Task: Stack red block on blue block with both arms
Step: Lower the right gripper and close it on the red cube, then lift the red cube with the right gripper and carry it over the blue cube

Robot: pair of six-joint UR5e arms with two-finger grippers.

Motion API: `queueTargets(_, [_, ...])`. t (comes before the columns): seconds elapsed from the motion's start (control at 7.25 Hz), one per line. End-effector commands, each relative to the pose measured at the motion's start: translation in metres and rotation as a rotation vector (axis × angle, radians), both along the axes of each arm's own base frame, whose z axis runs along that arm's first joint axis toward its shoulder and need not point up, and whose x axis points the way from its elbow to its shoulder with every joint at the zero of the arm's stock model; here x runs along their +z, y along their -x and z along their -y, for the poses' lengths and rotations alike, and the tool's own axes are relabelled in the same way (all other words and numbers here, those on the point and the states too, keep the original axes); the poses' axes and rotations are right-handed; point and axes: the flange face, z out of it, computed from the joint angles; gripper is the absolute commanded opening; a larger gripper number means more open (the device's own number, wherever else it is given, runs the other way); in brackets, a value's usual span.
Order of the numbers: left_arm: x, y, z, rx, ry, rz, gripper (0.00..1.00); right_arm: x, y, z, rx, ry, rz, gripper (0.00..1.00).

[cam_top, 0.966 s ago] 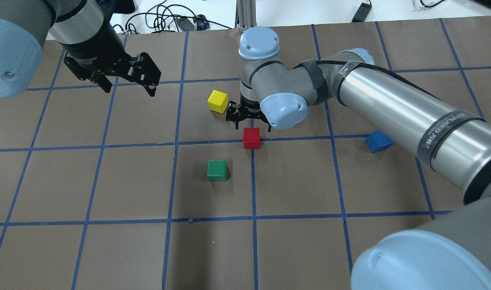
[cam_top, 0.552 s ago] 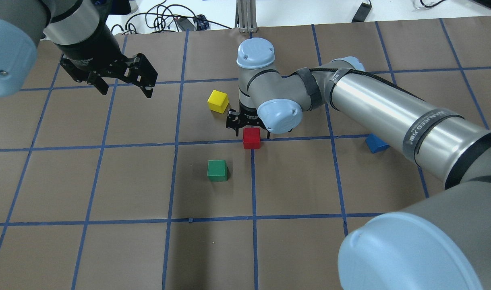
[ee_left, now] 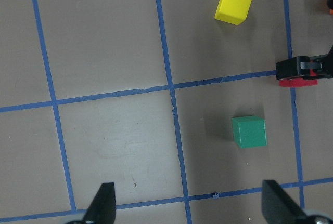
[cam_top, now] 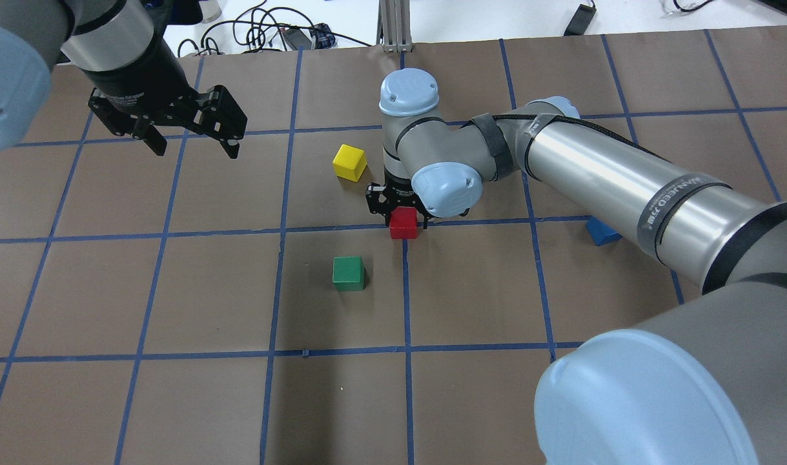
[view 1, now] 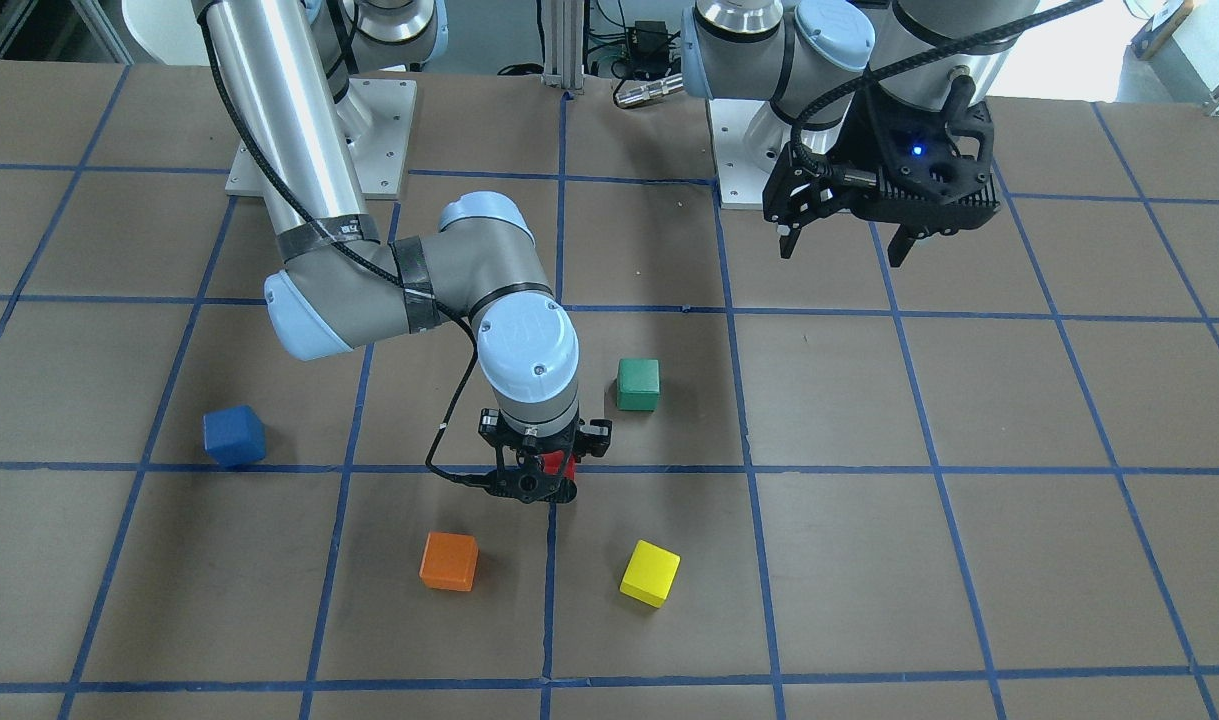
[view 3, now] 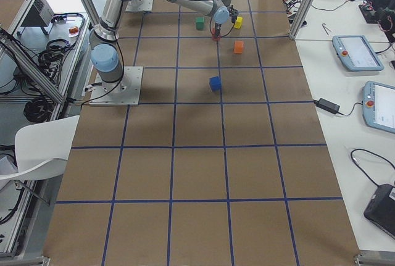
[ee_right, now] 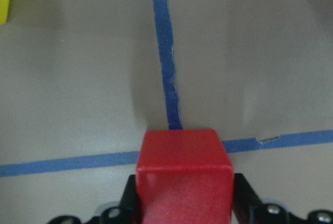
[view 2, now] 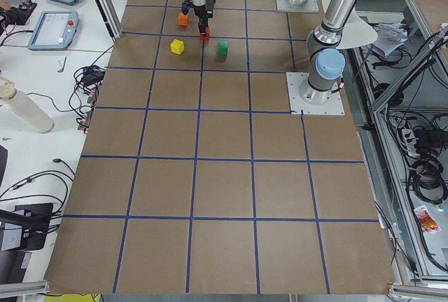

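View from the robot's side, with 12 o'clock pointing away from it. Nearest the robot, a green block [cam_top: 348, 272] sits on the brown table [cam_top: 173, 297], which is gridded with blue tape. Just beyond, at a crossing of tape lines, the red block [ee_right: 182, 172] rests on the table, with the green one at its 7 o'clock. The right gripper [view 1: 539, 476] points straight down over it, with one black finger [ee_right: 130, 200] at each side. Whether the jaws are pressing on it cannot be told. The blue block [view 1: 234, 436] stands alone, well apart at 3 o'clock. Farther out, a yellow block [cam_top: 349, 161] lies at 11 o'clock and an orange block [view 1: 449, 561] at about 1 o'clock, both near the gripper. Off to the left, at about 9 o'clock, the left gripper [cam_top: 195, 150] hangs above the table, jaws spread wide and holding nothing.

The step in hand looks like the grasp. To do it well, squeeze evenly on two opposite faces so the cube does not twist. Then lift straight up, clear of the yellow and orange neighbours, before swinging toward 3 o'clock. Carry it high enough to pass over the blue cube, and square its faces to that cube before lowering
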Motion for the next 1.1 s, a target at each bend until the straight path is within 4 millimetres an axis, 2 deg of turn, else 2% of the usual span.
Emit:
queueTargets(0.0, [-0.004,0.002,-0.001,-0.002,-0.004,0.0,1.0,0.009,0.001,0.002,-0.01,0.013,-0.002,0.0])
queueTargets(0.14, [-0.005,0.003,0.0,-0.004,-0.002,-0.004,1.0,0.027,0.007,0.006,-0.019,0.036,0.002,0.0])
queueTargets(0.28, [-0.005,0.004,0.0,-0.004,-0.004,-0.005,1.0,0.055,0.017,0.007,-0.033,0.065,0.008,0.0])
queueTargets(0.41, [-0.005,0.004,0.0,-0.004,-0.002,-0.011,1.0,0.073,0.046,0.015,-0.067,0.065,-0.005,0.0])
queueTargets(0.55, [-0.011,0.007,0.007,0.001,-0.016,-0.011,1.0,0.096,0.087,0.024,-0.122,0.062,-0.006,0.0])
queueTargets(0.69, [-0.009,0.006,0.005,0.008,-0.011,-0.01,1.0,0.12,0.127,0.024,-0.121,0.044,-0.01,0.0])
queueTargets(0.97, [-0.005,0.004,-0.001,0.004,-0.004,-0.004,1.0,0.145,0.206,0.014,-0.041,-0.026,-0.001,0.0])
